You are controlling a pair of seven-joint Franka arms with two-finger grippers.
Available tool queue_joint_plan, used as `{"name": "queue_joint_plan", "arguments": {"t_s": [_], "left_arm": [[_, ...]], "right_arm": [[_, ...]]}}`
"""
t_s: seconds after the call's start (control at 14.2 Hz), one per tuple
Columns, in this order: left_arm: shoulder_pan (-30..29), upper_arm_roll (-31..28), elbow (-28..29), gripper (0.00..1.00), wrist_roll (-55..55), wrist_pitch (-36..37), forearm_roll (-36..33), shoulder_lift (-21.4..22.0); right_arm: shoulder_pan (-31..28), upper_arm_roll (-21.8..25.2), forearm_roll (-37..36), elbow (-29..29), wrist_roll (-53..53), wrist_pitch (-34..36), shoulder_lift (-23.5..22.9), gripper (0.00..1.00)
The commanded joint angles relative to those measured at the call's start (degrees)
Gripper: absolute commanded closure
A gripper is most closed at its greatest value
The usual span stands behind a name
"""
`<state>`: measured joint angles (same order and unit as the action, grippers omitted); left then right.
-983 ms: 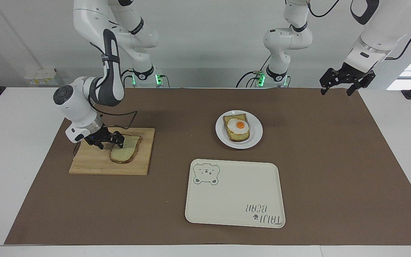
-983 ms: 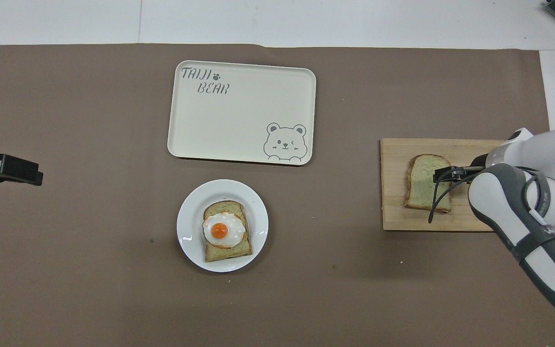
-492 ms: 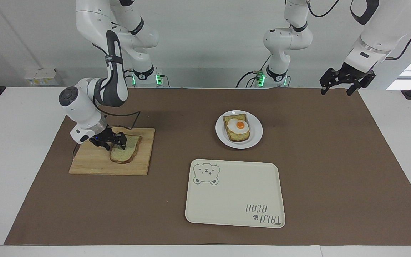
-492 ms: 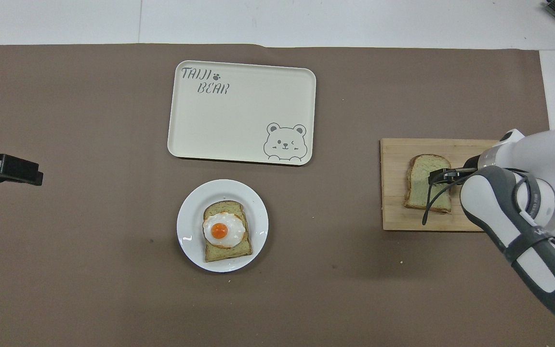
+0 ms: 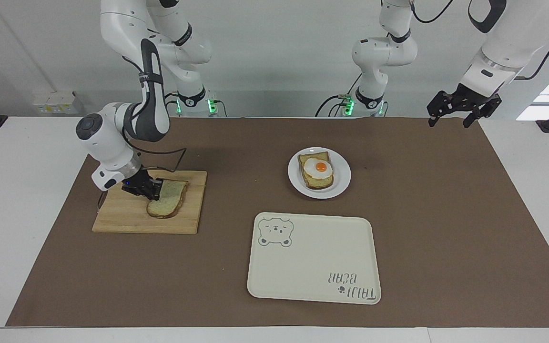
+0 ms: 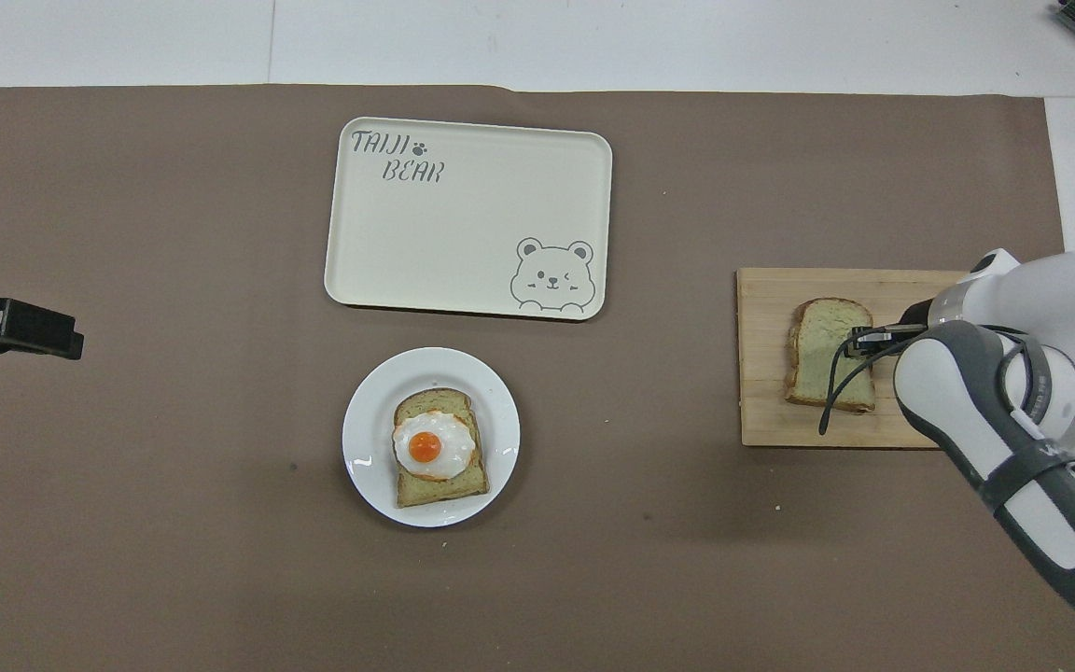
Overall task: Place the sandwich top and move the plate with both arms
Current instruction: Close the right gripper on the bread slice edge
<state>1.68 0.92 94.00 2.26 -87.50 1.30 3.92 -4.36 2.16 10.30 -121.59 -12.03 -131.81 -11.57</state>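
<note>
R gripper [image 5: 153, 190] clamped on sandwich top [image 5: 169, 200] edge, on wood board [image 5: 127, 219]. L gripper [image 5: 462, 112] apart, waits over worktop corner. Plate [image 5: 341, 183] w/ egg toast untouched.

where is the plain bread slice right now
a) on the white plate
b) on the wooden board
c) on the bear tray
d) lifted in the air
b) The sandwich top lies flat on the wooden board, with the right gripper closed on the right edge of the slice; the plate holds only the egg toast.
</note>
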Motion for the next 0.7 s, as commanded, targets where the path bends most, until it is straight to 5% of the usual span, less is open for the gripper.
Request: {"name": "queue_joint_plan", "arguments": {"t_s": [0.0, 0.63], "left_arm": [[-0.89, 0.58, 1.44, 0.00, -0.42, -0.92, -0.59, 1.35], [-0.89, 0.58, 1.44, 0.00, -0.42, -0.92, -0.59, 1.35]], "right_arm": [[0.84, -0.58, 2.45, -1.11, 0.51, -1.52, -0.56, 1.00], [0.94, -0.49, 1.84, 3.28, -1.42, 4.18, 2.86, 1.00]]}}
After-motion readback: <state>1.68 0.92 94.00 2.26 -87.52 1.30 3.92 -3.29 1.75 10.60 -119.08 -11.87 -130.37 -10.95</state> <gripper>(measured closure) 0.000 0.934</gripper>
